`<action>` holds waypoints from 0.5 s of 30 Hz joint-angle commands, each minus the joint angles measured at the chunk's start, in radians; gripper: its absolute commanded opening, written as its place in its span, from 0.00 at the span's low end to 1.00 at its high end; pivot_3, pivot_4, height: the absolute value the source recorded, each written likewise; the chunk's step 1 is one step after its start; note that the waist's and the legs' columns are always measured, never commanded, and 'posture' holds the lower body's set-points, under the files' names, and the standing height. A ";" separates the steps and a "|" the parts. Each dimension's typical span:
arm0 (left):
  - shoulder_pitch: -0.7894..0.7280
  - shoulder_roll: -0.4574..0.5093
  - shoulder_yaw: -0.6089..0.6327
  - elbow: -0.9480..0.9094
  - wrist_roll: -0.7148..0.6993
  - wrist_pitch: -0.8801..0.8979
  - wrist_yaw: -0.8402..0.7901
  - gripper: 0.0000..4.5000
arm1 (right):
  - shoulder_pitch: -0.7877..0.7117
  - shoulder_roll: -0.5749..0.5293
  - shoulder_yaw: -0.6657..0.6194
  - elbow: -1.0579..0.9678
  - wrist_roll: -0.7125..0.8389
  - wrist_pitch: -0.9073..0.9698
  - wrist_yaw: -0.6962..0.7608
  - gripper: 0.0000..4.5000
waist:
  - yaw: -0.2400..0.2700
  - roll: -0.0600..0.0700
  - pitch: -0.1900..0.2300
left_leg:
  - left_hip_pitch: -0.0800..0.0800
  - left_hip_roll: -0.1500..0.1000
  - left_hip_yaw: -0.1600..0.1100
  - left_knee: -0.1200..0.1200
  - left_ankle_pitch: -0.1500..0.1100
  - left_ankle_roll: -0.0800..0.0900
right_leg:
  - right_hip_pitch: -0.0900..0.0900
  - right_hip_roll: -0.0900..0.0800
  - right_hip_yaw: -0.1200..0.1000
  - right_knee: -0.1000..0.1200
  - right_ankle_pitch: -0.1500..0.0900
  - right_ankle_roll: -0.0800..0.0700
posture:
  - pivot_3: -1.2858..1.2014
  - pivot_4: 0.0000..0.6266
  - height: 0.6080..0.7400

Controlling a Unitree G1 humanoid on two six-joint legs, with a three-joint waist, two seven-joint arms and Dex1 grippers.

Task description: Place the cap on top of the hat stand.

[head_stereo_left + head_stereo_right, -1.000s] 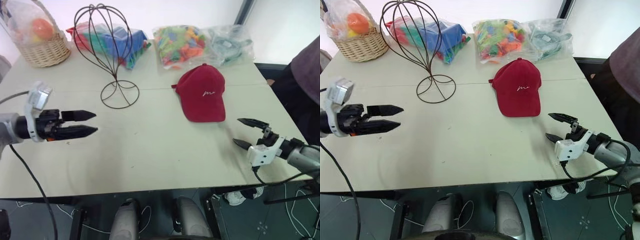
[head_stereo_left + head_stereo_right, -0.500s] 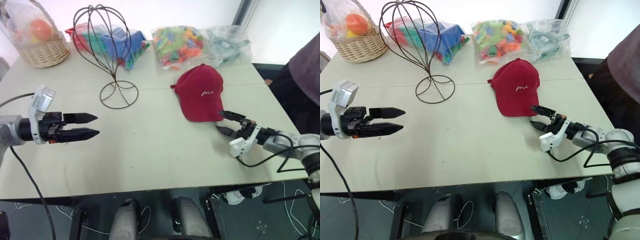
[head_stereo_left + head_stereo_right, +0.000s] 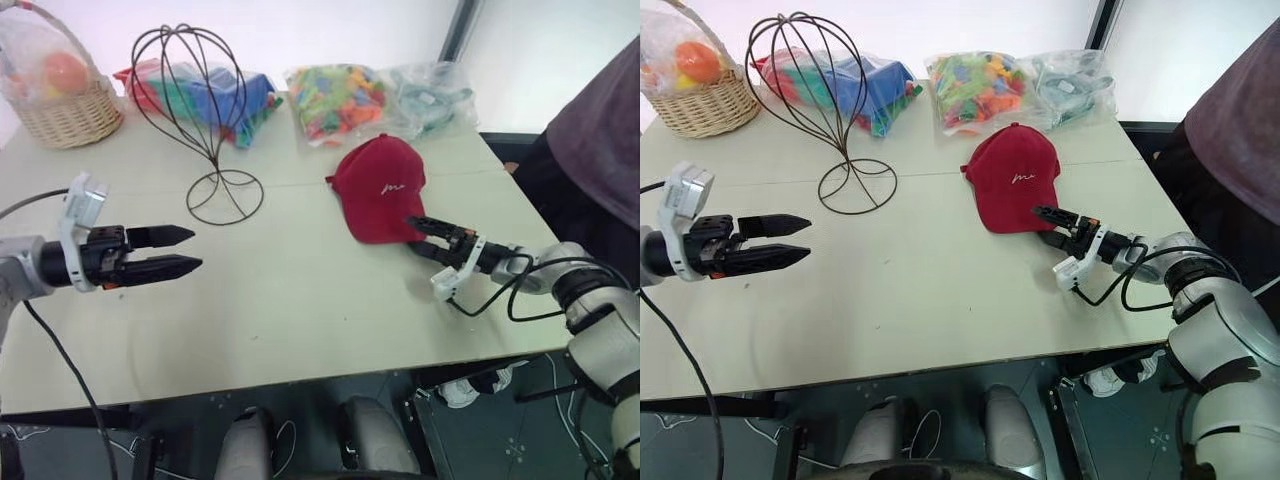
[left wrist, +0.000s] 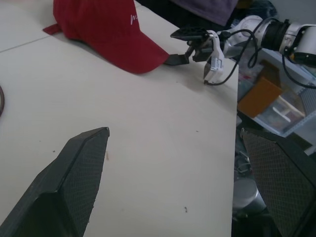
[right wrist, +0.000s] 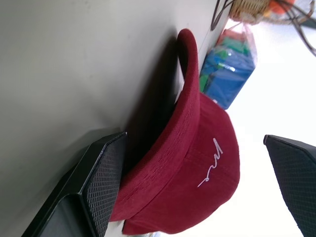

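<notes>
Cap: one red cap point(image 3: 381, 188) lies flat on the pale worktop point(image 3: 300, 300), brim toward the robot, right of the hat stand and clear of it.
Writing: small white script logo point(image 3: 389, 187) on the cap's front; it looks like an "m" with a flourish, nothing more can be read.
Hat stand: one dark wire hat stand point(image 3: 199, 112) stands upright with its round ring base on the worktop; its egg-shaped cage head is bare.
Right hand point(image 3: 418, 233): open, with the two black fingers spread apart at the brim's front edge. One finger is above the brim tip and one below; it has not closed on the cap.
Left hand point(image 3: 180, 251): well above the worktop's left side, pointing right, fingers a modest gap apart and holding nothing, well apart from both cap and stand.
Bags: three clear plastic bags along the far edge, one of blue and green pieces point(image 3: 215, 92), one of mixed bright pieces point(image 3: 336, 97), one of pale green-grey items point(image 3: 432, 90).
Basket: one wicker basket point(image 3: 60, 100) at the far left corner, holding a wrapped orange ball point(image 3: 64, 70).
Person: dark sleeve point(image 3: 598, 130) at the right edge.
</notes>
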 commanded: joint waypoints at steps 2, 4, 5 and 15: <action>-0.002 0.002 0.036 -0.022 -0.015 -0.006 0.013 1.00 | -0.027 0.054 0.034 0.011 0.017 0.068 -0.039 0.94 | -0.002 0.000 0.000 | 0.000 0.000 0.000 -0.002 0.000 0.000 | 0.000 0.000 0.000 -0.001 0.000 0.000 | 0.52 0.24 1.00; -0.002 0.000 0.036 -0.023 -0.016 -0.008 0.017 1.00 | -0.031 0.066 0.034 0.026 0.035 0.071 -0.032 0.94 | -0.003 0.000 0.000 | 0.001 0.000 0.000 -0.004 0.000 -0.001 | 0.000 0.000 0.000 -0.002 0.001 0.002 | 0.52 0.24 1.00; -0.001 -0.002 0.037 -0.024 -0.016 -0.010 0.019 1.00 | -0.031 0.073 0.027 0.036 0.053 0.068 -0.019 0.94 | -0.004 -0.001 0.000 | 0.001 0.000 0.000 -0.004 0.001 -0.001 | 0.000 0.000 0.000 -0.002 0.001 0.002 | 0.52 0.24 1.00; 0.000 -0.014 0.039 -0.022 -0.007 -0.025 0.037 1.00 | -0.006 0.082 0.013 0.053 0.163 0.048 0.078 0.94 | -0.005 -0.001 -0.001 | 0.002 0.000 0.000 -0.009 0.001 -0.002 | 0.000 0.000 0.000 -0.004 0.001 0.002 | 0.52 0.24 1.00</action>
